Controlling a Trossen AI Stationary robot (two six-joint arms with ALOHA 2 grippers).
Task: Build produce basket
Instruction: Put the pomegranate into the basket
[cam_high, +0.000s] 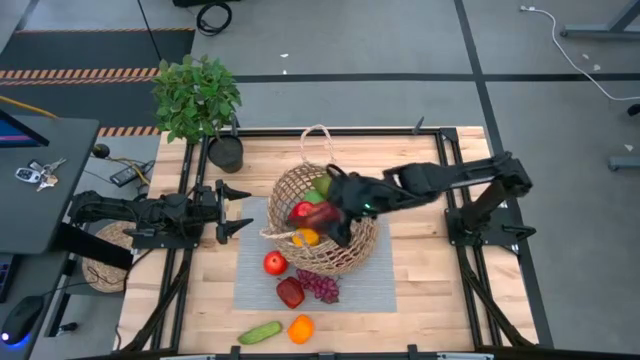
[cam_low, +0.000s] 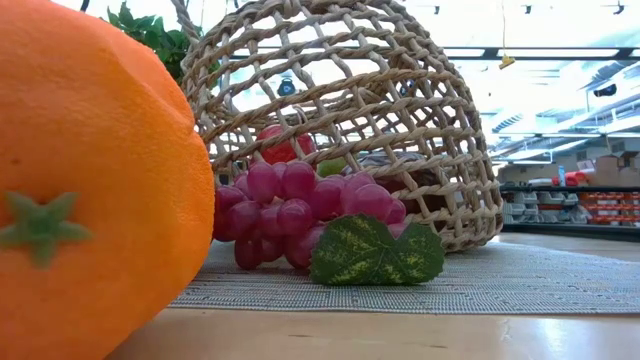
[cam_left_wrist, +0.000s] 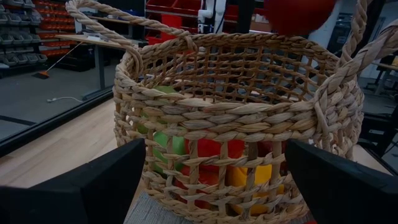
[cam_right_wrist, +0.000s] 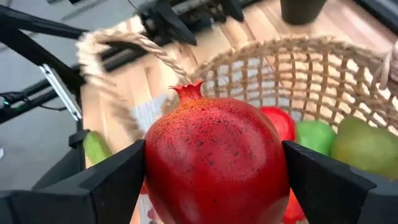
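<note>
Centrally on the grey mat (cam_high: 250, 285) sits the basket (cam_high: 300, 185), its looped handle (cam_high: 318, 135) pointing to the table's far edge, and from above the right arm covers much of its mouth, so only two green fruits (cam_high: 321, 186), something red (cam_high: 301, 211) and a yellow-orange piece (cam_high: 307, 237) show inside. Over it the right gripper (cam_right_wrist: 214, 165) pinches a red pomegranate (cam_right_wrist: 214, 158) between its two dark fingers; the fruit fills the wrist view and hides most of the contents, though a green pear (cam_right_wrist: 364, 146) and other red and green pieces peek past it. On the mat near the basket lie a red apple (cam_high: 274, 263), a dark red fruit (cam_high: 290, 292) and purple grapes (cam_high: 322, 287); on the bare table (cam_high: 420, 300) nearer the front edge lie a cucumber (cam_high: 260, 332) and an orange (cam_high: 300, 328). At table height the orange is cut off by the frame and blocks the whole left side. To the basket's left the left gripper (cam_high: 237, 212) hovers with fingers spread, holding nothing. A potted plant (cam_high: 197, 97) stands at the far left corner. No writing can be read.
</note>
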